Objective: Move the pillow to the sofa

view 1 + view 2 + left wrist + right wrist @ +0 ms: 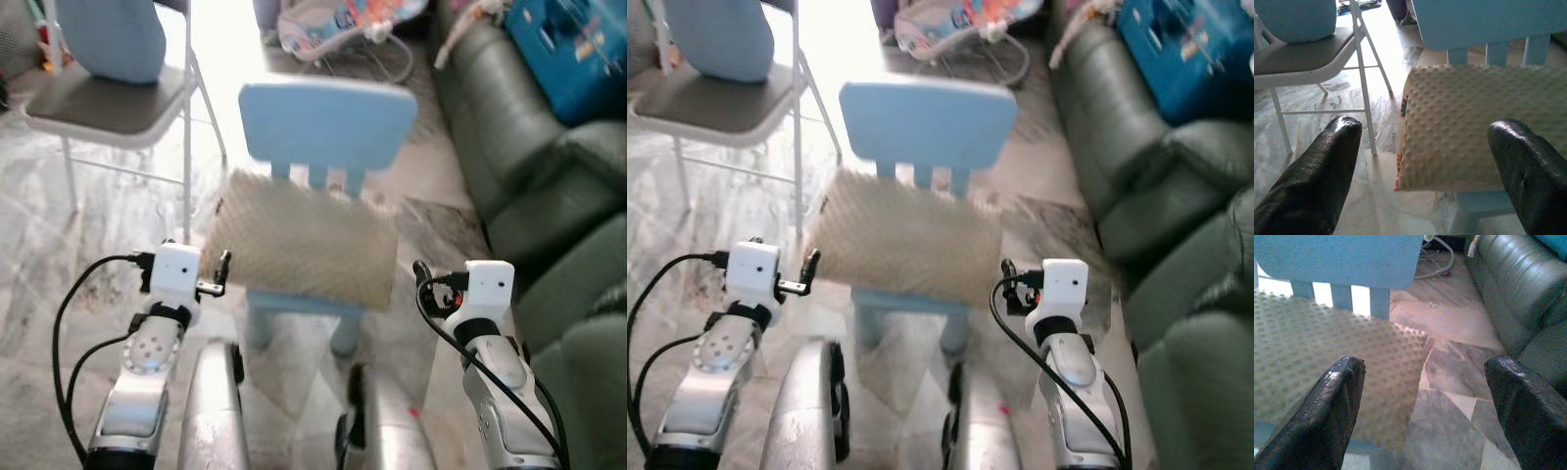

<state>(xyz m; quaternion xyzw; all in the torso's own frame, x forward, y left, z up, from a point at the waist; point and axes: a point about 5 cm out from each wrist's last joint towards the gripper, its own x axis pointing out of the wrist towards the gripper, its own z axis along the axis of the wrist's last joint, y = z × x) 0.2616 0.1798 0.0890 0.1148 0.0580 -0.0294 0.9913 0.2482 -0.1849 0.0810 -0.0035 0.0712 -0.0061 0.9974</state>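
Straight ahead of the robot, a cream pillow with a raised dotted texture (304,245) lies flat on the seat of a small light-blue plastic child's chair (328,122), covering the seat and overhanging its near and left edges; the chair's slatted backrest rises just behind it. Both silver arms are raised and reach forward, one on each side of the chair, with white wrist blocks and black cables looping back along the forearms. The left gripper (1425,171) sits by the pillow's near left corner with its two black fingers (1317,176) spread wide; in the left wrist view the corner lies between them, but whether either finger touches it cannot be told. The right gripper (1425,411) is by the pillow's near right corner, also spread, one black finger (1327,416) in front of the pillow's dotted surface and the other over the marbled tile floor (1449,421). A dark green leather sofa (519,166) runs along the right, near the chair, with a blue box (573,49) on its far end. On the far left stands a white metal folding chair with a dark seat (108,108), carrying a pale blue cushion (113,34).
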